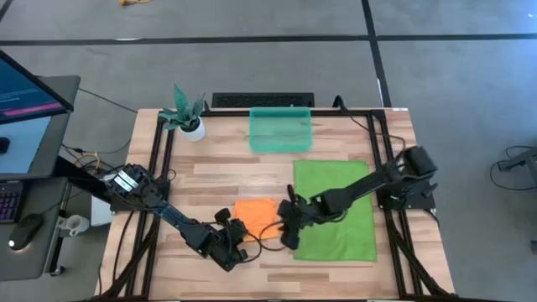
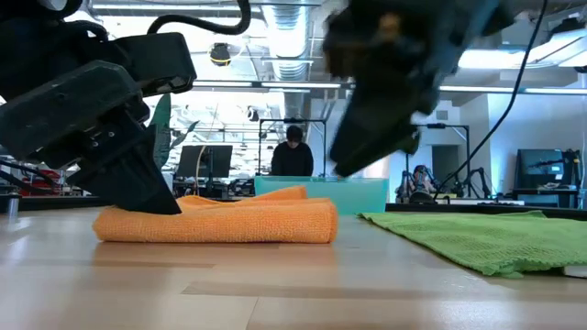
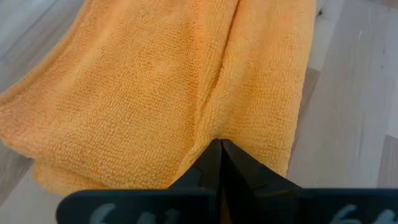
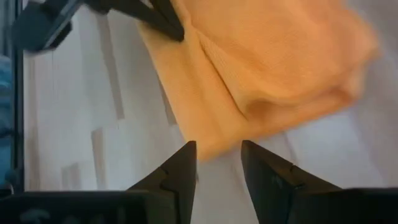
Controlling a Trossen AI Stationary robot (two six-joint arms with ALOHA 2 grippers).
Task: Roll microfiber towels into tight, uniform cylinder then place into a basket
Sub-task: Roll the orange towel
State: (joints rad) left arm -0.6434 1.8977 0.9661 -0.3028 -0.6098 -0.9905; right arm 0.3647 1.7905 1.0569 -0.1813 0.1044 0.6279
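Two end effectors are working over the orange towel (image 1: 256, 211), which is lying folded into a low, flat bundle on the wooden bench (image 1: 218, 168), just beside the green towel (image 1: 334, 210) that is spread flat toward the robot's right. The left end effector (image 3: 221, 149) is sitting with its fingers pressed fully together, tips resting down on the orange cloth near one edge; judging by the crease running away from the tips, it is probably pinning the fabric so the bundle does not slide or unfold. The right end effector (image 4: 217, 163) is hovering over the opposite edge of the same towel with its fingers parted to a moderate gap and nothing between them; the towel's corner is lying just ahead of that gap, so it looks to be either letting go or lining up for a fresh pinch. The basket (image 1: 281, 130) is standing empty at the far side of the bench, well apart from the orange towel, next to a small potted plant (image 1: 186, 113). Neither towel is yet forming a tight cylinder, so rolling appears to be at an early stage. A person (image 2: 293, 151) is sitting in the room beyond.
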